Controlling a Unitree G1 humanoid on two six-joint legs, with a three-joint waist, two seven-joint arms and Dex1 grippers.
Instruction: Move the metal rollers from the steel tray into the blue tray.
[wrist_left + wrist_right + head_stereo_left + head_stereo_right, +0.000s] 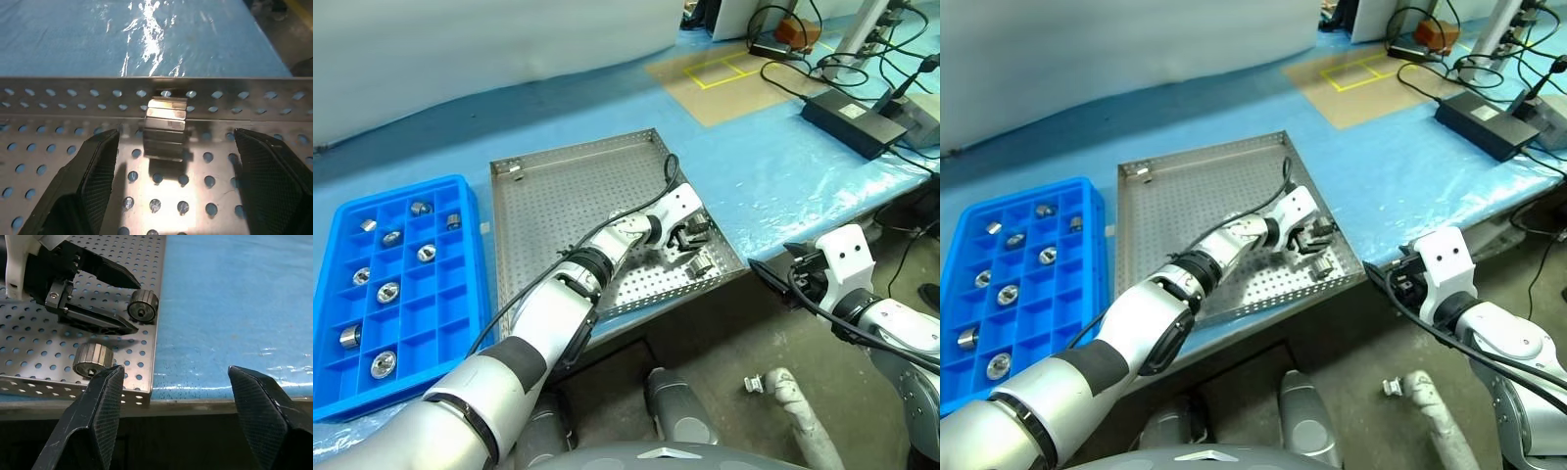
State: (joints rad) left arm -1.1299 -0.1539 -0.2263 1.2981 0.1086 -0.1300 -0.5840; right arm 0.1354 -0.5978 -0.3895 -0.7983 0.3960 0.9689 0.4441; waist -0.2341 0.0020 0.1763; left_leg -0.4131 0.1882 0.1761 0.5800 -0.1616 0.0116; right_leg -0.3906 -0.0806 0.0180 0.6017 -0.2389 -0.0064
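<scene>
Over the perforated floor, my left gripper (690,235), jaws open, straddles a roller (142,305) at the steel tray's (558,186) four o'clock rim; I'd center before closing, right jaws idle open.

Workshop or lab: blue-covered bench (783,166), power adapter (854,119), cables (803,73).

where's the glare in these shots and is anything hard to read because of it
Left wrist view: bright white glare streaks on the blue table cover, and reflections wash out the small silvery metal roller against the shiny perforated steel tray rim. Right wrist view: even light, both rollers sharp beside the open left gripper.
</scene>
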